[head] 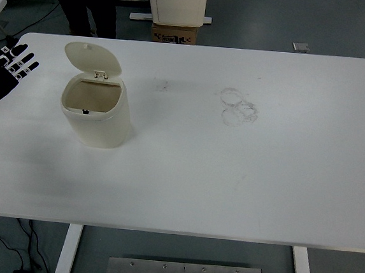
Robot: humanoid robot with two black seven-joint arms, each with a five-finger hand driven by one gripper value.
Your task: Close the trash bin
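A cream trash bin (98,117) stands on the left part of the white table (245,155). Its round lid (91,58) is flipped up at the back, and the bin's mouth is open. My left hand (8,70) hovers at the table's far left edge, to the left of the bin and apart from it. Its fingers are spread and hold nothing. My right hand is out of view.
A person's dark legs (86,0) stand behind the table at the top left. A cardboard box (175,33) and a cream cabinet (176,0) sit on the floor behind the table. Faint ring smudges (239,106) mark the table's middle.
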